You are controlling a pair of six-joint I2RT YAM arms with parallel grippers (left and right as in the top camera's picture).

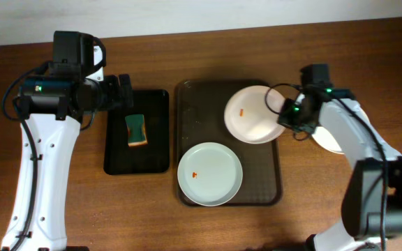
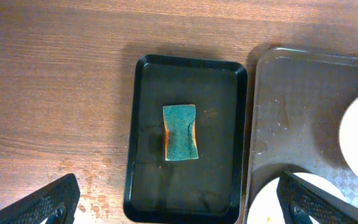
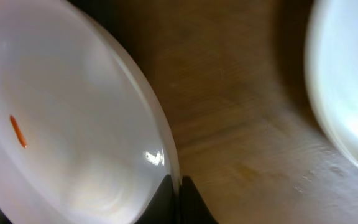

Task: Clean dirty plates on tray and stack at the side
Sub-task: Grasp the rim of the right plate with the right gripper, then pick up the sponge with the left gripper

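Note:
The dark brown tray (image 1: pixel 194 97) holds two white plates. A faintly bluish plate (image 1: pixel 210 174) with an orange smear lies flat at its front. A second white plate (image 1: pixel 253 115) with an orange smear is tilted at the tray's back right; my right gripper (image 1: pixel 290 117) is shut on its right rim (image 3: pixel 178 186). A third white plate (image 1: pixel 326 139) lies on the table right of the tray, partly hidden by my right arm; it also shows in the right wrist view (image 3: pixel 347 93). My left gripper (image 2: pixel 179 205) is open and empty above the black tray.
A smaller glossy black tray (image 1: pixel 117 157) lies left of the brown tray and holds a green sponge (image 1: pixel 137 130) with an orange-stained edge; both show in the left wrist view, tray (image 2: pixel 148 155), sponge (image 2: pixel 181 132). Bare wooden table surrounds them.

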